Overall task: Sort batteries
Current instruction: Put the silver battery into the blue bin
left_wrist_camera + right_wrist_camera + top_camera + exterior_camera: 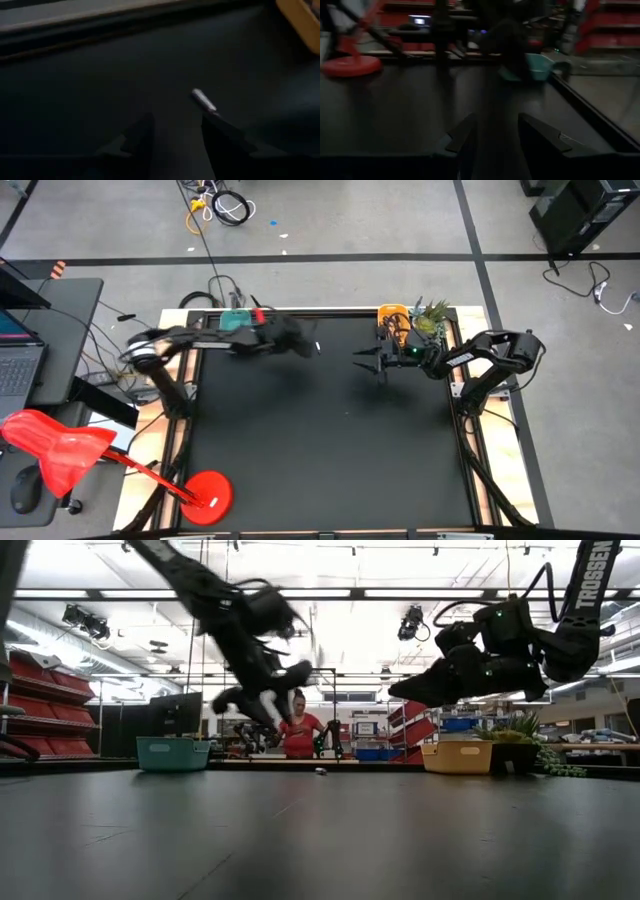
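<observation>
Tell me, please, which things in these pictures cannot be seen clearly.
- Teal tray: high view, partly covered by the left arm; its contents are hidden.
- Yellow tray: low view, its wall hides the inside.
- Battery: left wrist view, blurred; type unreadable.
- Left end effector: low view, motion-blurred.

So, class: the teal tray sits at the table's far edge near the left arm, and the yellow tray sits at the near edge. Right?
Not quite. The yellow tray also sits at the far edge, near the right arm, as the high view shows. The teal tray is as stated.
</observation>
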### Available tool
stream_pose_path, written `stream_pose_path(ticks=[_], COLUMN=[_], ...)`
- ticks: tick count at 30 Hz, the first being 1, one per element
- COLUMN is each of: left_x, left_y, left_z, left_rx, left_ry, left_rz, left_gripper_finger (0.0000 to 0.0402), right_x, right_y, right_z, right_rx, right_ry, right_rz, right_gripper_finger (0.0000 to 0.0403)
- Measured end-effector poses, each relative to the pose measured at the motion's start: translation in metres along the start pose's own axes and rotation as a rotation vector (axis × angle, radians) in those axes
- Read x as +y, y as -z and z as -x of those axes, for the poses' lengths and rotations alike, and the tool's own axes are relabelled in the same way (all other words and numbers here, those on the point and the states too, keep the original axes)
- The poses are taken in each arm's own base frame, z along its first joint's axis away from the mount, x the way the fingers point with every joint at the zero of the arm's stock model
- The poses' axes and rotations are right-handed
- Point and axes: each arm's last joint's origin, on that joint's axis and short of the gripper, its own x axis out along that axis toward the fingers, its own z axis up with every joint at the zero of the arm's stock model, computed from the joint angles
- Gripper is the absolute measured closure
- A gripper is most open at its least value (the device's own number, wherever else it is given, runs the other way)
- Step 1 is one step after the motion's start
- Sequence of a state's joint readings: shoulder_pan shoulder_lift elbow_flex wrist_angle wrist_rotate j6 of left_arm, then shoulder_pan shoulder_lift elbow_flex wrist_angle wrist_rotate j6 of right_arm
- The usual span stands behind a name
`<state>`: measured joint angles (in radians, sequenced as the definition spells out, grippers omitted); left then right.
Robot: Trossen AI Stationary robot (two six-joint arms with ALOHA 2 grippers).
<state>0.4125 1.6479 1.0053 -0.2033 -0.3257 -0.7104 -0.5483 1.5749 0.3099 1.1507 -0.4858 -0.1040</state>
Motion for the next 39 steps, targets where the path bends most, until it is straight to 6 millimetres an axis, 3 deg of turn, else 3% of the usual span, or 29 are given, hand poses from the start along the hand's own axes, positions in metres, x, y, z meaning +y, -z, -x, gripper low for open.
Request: stream_pose_path(ticks=[6,11,20,25,35,39], left_x=[-0.052,-0.071,-0.073,-0.074,-0.067,-0.063], left_y=[0.007,0.007,0.023,0.028,0.037,0.04], left_z=[-0.034,-0.055,-0.087,-0.088,-0.099,-0.101], left_rx=[0.028,0.0,-0.08,-0.158,-0.019,0.04], left_ry=[-0.025,-0.041,-0.109,-0.174,-0.148,-0.165], left_rz=[-0.076,-0.086,-0.005,0.025,0.1,0.09], left_gripper_finger=[0.0234,0.0234,0.0234,0.0234,0.0234,0.0258], right_x=[-0.013,-0.02,-0.019,-0.019,-0.017,-0.017], right_y=[0.005,0.006,0.003,0.003,-0.001,-0.001], right_z=[0.01,0.016,0.016,0.016,0.017,0.017], right_rx=[0.018,0.013,-0.006,-0.009,-0.043,-0.044], right_ry=[0.084,0.073,0.026,0.002,-0.051,-0.055], right_rz=[-0.031,-0.063,-0.063,-0.069,-0.091,-0.092], right_gripper_finger=[0.0251,0.0251,0.0251,0.0251,0.0251,0.0251])
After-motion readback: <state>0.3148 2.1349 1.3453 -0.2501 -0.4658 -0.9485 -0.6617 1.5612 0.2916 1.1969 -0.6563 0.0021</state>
